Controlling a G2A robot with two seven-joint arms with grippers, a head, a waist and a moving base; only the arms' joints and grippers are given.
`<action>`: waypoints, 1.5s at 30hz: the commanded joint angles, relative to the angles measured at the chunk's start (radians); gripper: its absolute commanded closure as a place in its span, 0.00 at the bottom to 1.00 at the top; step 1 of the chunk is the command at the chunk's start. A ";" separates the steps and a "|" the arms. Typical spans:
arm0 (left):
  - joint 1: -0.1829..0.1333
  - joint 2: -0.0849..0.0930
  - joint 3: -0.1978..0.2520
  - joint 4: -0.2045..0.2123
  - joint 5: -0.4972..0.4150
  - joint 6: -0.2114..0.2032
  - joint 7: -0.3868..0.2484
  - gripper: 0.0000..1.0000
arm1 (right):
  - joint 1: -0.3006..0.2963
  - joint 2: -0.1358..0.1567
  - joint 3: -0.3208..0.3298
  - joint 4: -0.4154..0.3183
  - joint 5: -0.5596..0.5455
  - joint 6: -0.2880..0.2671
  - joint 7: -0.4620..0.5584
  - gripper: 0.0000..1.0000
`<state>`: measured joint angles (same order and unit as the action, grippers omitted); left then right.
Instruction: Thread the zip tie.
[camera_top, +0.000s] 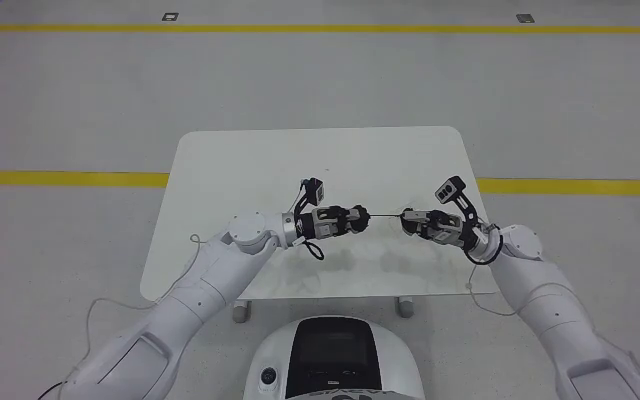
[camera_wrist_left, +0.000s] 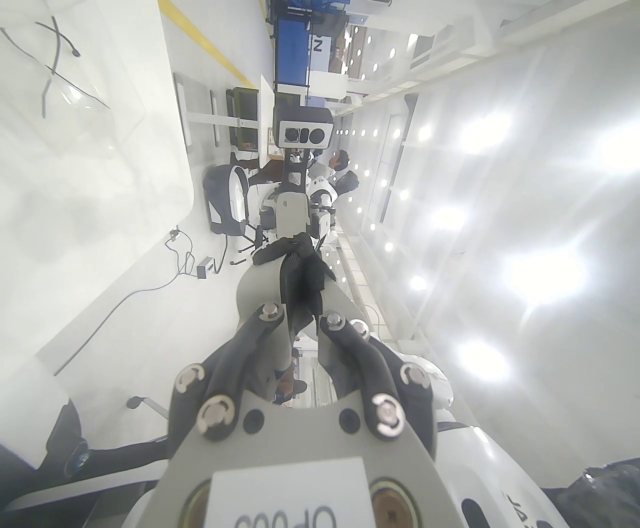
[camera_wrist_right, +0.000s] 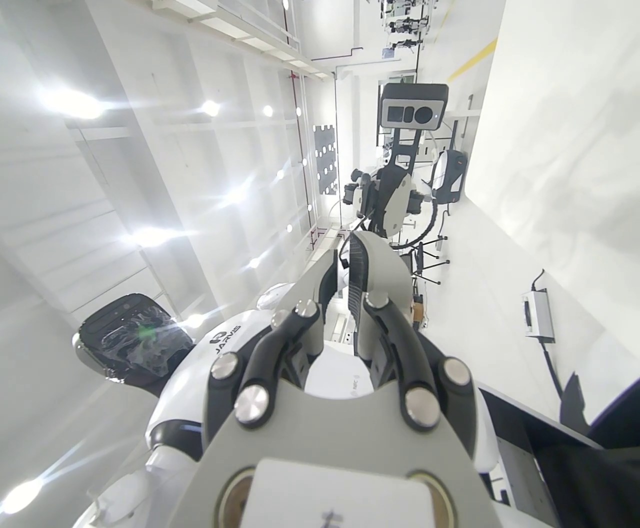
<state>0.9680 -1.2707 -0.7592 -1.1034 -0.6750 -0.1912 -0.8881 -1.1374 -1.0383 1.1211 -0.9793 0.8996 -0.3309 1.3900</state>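
A thin black zip tie (camera_top: 385, 214) runs level between my two grippers, a little above the white table (camera_top: 300, 165). My left gripper (camera_top: 361, 216) is shut on one end and my right gripper (camera_top: 407, 217) is shut on the other, tip to tip and a short span apart. In the left wrist view my left gripper's fingers (camera_wrist_left: 300, 270) close on a dark strip, with the right gripper (camera_wrist_left: 295, 245) just beyond. In the right wrist view my right gripper (camera_wrist_right: 350, 240) is pinched together, facing the left gripper (camera_wrist_right: 372, 202). Which end is the head and which the tail is too small to tell.
Both grippers hover over the middle of the table, about midway between its front and back edges. The rest of the tabletop is bare white. Yellow floor lines (camera_top: 80, 179) run behind and beside the table.
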 joint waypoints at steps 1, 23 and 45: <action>-0.001 -0.001 0.000 -0.001 0.000 0.002 0.000 1.00 | -0.001 0.000 0.001 -0.001 -0.002 -0.001 0.000 0.91; -0.005 -0.004 0.000 -0.006 0.022 -0.004 0.001 0.00 | 0.001 -0.002 0.018 0.009 0.011 0.009 0.000 1.00; -0.053 -0.039 0.068 0.009 -0.116 0.048 -0.252 0.00 | -0.062 0.011 0.028 -0.087 0.088 0.082 0.000 1.00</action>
<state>0.9282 -1.3042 -0.7000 -1.1135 -0.7830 -0.1340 -1.1135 -1.1982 -1.0310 1.1524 -1.0599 0.9918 -0.2563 1.3900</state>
